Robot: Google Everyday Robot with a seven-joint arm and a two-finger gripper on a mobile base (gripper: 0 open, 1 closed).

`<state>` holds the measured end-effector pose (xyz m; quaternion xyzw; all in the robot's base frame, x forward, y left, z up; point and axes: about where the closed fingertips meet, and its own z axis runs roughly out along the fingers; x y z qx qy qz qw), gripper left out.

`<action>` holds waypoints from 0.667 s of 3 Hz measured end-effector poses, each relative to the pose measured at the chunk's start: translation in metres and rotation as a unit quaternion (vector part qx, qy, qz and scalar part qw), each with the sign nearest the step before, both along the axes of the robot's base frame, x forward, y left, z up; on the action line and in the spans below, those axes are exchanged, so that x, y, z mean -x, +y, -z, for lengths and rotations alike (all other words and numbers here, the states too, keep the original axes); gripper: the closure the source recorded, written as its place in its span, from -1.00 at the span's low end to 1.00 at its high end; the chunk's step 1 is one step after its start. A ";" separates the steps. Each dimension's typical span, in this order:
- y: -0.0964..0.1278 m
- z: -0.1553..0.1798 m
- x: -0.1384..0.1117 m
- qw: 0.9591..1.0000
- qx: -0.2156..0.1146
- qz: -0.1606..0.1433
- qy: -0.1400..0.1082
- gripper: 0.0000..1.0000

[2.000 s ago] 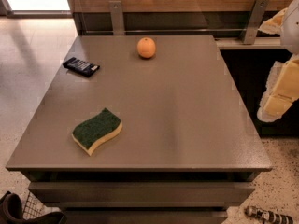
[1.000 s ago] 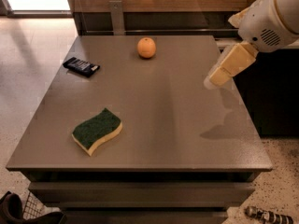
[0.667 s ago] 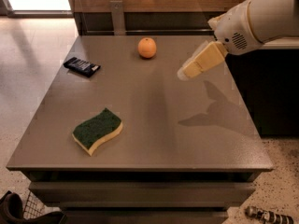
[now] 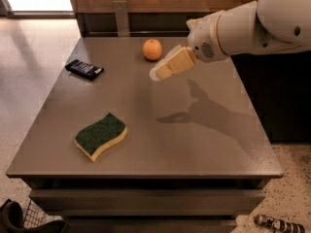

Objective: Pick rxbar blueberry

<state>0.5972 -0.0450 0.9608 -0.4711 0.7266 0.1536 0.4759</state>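
The arm (image 4: 243, 28) has swung in from the right. Its gripper (image 4: 158, 73) hangs over the table (image 4: 194, 149) at upper centre, wide open. The sponge (image 4: 101, 135), lower left, is well clear. The orange (image 4: 152, 49), close by, could get knocked. The rxbar blueberry (image 4: 84, 69) lies upper left near the edge, where a low sweep might shove it off. Bare tabletop lies between.
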 end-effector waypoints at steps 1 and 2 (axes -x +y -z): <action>0.000 0.000 0.000 1.000 0.000 0.000 0.000 -1.00; 0.013 0.014 -0.015 1.000 -0.022 -0.012 0.004 -1.00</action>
